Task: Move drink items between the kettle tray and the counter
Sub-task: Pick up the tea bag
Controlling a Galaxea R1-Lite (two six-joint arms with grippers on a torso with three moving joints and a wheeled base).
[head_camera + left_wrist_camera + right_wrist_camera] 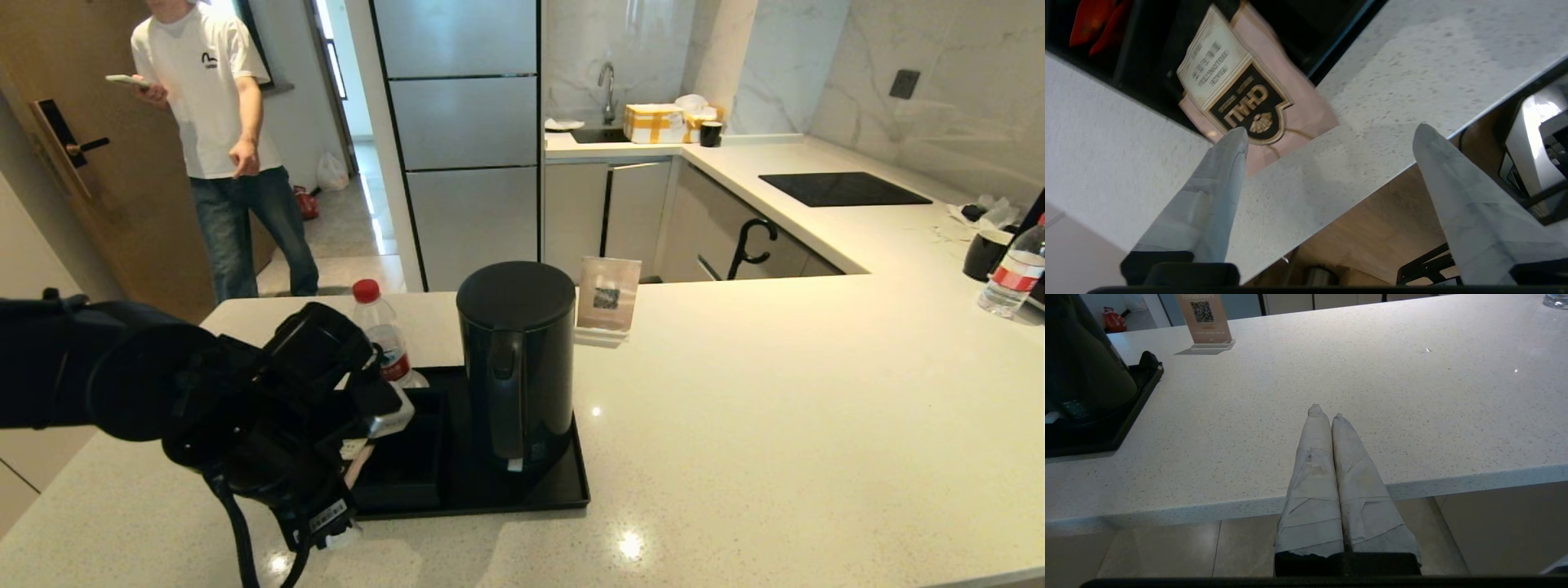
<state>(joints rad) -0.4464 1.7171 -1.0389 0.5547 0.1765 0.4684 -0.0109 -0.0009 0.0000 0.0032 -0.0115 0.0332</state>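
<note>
At the tray's (571, 490) near left corner, the left gripper (1327, 134) hovers with fingers (1224, 163) spread wide, empty, above the tea sachet (1241, 94) lying half on tray, half on table (775, 408); kettle (516, 359) stands on the tray; right gripper (1326, 412), fingers pressed together, idles at the table edge.

Left gripper (1327, 134) hangs low with fingers spread wide; right gripper (1325, 412) seemingly parked, fingers pressed together

Right gripper (1326, 410) closed, over counter (1331, 375) edge; kettle (1081, 363) on tray (1133, 404) nearby.
</note>
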